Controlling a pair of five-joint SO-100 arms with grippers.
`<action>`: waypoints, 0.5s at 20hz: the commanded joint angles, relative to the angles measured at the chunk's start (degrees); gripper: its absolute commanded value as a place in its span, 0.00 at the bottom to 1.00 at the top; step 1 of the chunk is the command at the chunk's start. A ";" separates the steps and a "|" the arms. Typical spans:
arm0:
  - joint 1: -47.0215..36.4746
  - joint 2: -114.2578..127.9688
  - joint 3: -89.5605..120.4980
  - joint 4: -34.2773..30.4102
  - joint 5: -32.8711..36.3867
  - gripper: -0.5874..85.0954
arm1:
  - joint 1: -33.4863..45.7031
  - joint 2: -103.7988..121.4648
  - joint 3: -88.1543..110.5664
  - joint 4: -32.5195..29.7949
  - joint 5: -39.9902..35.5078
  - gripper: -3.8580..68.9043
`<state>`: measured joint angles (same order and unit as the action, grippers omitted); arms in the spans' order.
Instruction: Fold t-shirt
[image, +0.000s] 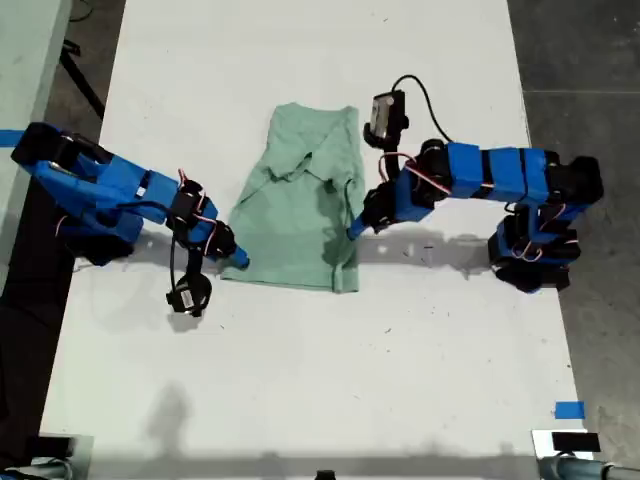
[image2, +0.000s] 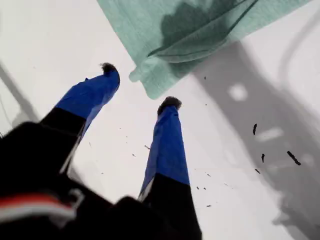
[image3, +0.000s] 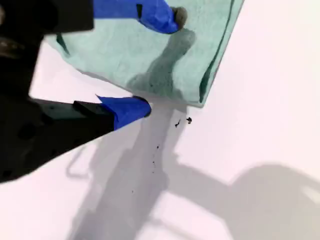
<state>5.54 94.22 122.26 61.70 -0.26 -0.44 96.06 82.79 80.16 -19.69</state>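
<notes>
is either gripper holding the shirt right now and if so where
Neither holds it. My first gripper and my second gripper are both open at corners of the t-shirt.

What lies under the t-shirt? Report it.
The white table shows all around the t-shirt; whatever lies beneath is hidden by the cloth. My second gripper straddles its edge, one finger above the cloth.
</notes>
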 joint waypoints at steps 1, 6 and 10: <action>-1.85 -3.60 -0.97 -4.22 0.44 0.33 | -0.18 5.63 0.62 -1.58 0.88 0.33; -2.72 -1.23 -2.64 1.14 -3.16 0.04 | -0.26 8.79 5.45 -4.04 1.93 0.32; -3.34 1.14 -12.83 12.30 -2.72 0.01 | -0.26 9.32 7.56 -5.71 2.20 0.31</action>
<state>2.72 93.16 116.37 70.05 -3.08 -0.44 101.43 90.79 76.11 -18.02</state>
